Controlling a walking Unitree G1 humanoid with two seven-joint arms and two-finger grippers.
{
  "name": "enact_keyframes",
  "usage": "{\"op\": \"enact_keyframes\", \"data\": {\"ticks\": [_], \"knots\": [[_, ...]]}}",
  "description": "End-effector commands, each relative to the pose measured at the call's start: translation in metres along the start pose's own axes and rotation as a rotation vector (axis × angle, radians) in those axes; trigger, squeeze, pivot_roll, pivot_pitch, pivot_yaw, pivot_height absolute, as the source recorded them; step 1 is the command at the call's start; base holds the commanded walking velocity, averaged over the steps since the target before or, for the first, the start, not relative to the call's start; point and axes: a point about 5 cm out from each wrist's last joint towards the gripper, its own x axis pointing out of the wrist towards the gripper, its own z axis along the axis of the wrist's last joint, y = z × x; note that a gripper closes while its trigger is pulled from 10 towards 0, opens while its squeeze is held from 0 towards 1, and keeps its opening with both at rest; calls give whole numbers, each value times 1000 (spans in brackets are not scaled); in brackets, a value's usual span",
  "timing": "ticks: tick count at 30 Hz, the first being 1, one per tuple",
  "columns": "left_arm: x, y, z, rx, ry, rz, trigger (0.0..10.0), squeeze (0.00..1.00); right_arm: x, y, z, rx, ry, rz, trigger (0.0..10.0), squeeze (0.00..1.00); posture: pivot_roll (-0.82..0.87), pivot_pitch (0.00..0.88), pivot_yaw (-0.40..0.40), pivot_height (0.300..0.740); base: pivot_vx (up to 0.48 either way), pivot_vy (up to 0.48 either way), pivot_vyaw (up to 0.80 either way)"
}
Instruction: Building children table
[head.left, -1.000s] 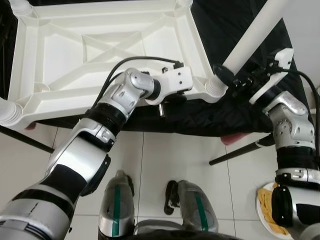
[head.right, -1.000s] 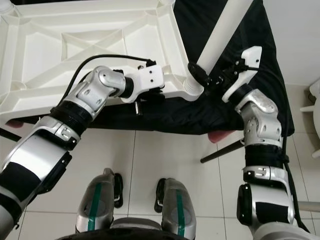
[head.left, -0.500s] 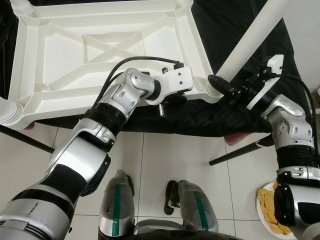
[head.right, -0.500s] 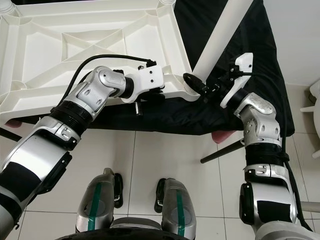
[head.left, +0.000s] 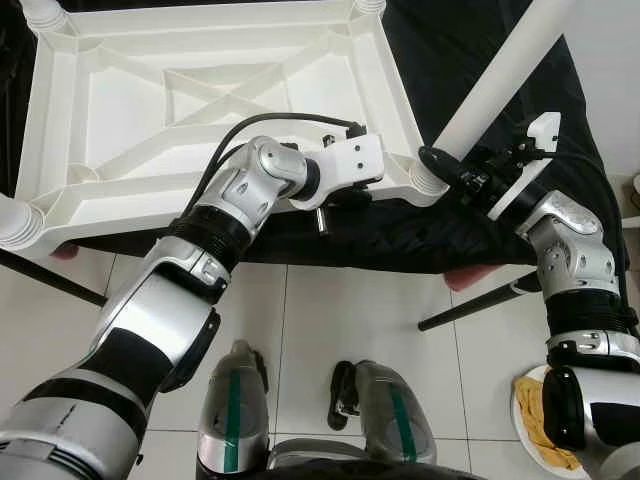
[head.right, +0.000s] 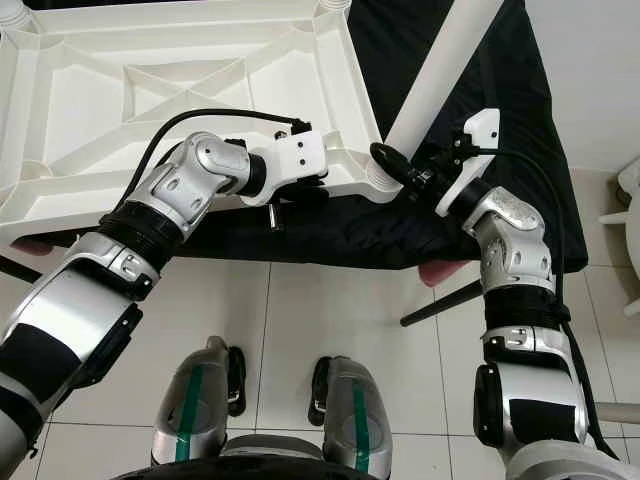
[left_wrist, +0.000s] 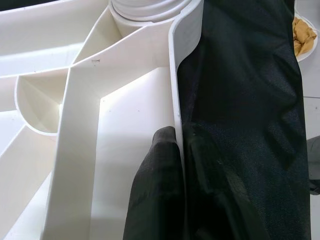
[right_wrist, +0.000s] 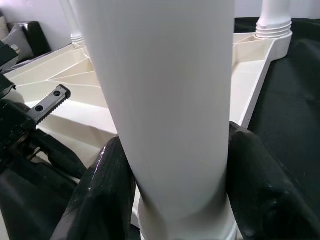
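Three legs appear fitted, while the last leg (head.left: 497, 82) is clamped by the right gripper (head.left: 452, 168) just above its socket, the table (head.left: 200, 100) rim pinched beside it by the left gripper (head.left: 340, 197).

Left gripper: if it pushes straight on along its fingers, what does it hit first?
Probably the round leg socket at the tabletop's corner. The left gripper is clamped on the upturned white tabletop's edge wall, which runs straight ahead to that socket. Depth unclear.

Upturned white table frame (head.left: 200, 100) on black cloth (head.left: 470, 230); right gripper (head.left: 447, 168) clasps leg (head.left: 495, 75).
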Motion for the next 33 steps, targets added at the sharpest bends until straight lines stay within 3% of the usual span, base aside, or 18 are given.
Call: {"op": "enact_keyframes", "data": {"ticks": [1, 17, 24, 33], "knots": [[2, -2, 3, 28, -22, -1, 10000, 0, 4, 5, -1, 34, -9, -6, 10000, 0, 16, 32, -45, 740, 0, 0, 0], [2, -2, 4, 29, -26, -3, 10000, 0, 25, 27, -1, 44, -87, -318, 10000, 0, 3, 45, -43, 740, 0, 0, 0], [3, -1, 5, 30, -29, -1, 10000, 0, 35, 49, 3, 105, -164, -532, 10000, 0, -3, 48, -48, 740, 0, 0, 0], [3, 0, 6, 30, -32, 7, 10000, 0, 39, 58, 4, 85, -163, -753, 10000, 0, -9, 52, -55, 740, 0, 0, 0]]}}
